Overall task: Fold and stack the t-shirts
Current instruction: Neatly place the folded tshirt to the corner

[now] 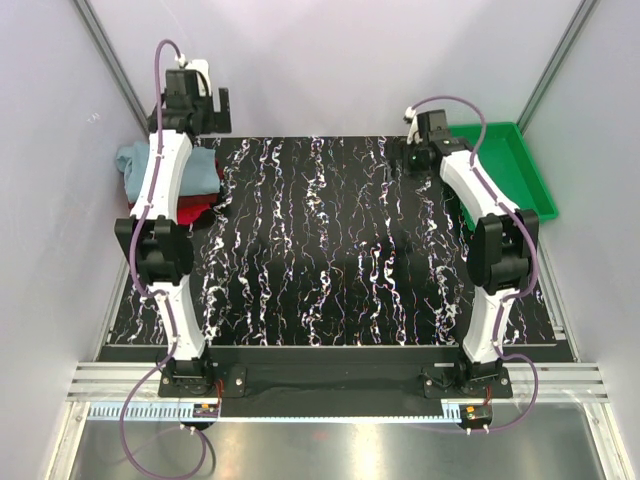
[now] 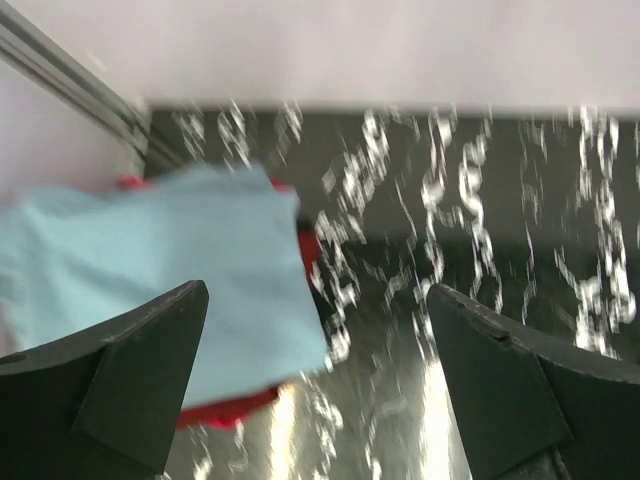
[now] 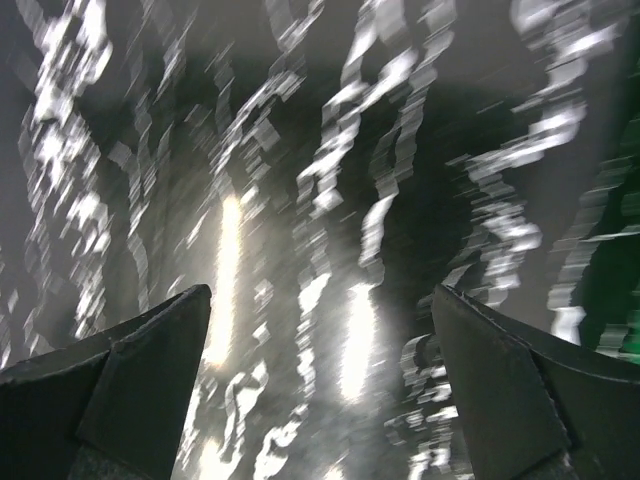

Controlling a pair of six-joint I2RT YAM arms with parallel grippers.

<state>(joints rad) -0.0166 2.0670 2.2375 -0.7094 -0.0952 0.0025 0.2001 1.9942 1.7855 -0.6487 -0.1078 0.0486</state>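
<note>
A folded grey-blue t-shirt [image 1: 205,168] lies on top of a pile at the table's back left, with a red t-shirt [image 1: 196,212] showing beneath it. My left arm crosses over the pile. My left gripper [image 1: 205,110] is raised above the table's back left corner, near the wall. In the left wrist view the left gripper [image 2: 315,380] is open and holds nothing; the grey-blue t-shirt [image 2: 150,260] and the red edge [image 2: 220,408] lie below, toward the left finger. My right gripper [image 1: 415,138] hovers at the back right. In its wrist view, the right gripper [image 3: 320,380] is open over bare table.
A green plastic tray [image 1: 520,170] sits at the back right, just right of the right gripper, and its green edge [image 3: 625,300] shows in the right wrist view. The black marbled table [image 1: 320,250] is walled on the left, back and right. Both wrist views are motion-blurred.
</note>
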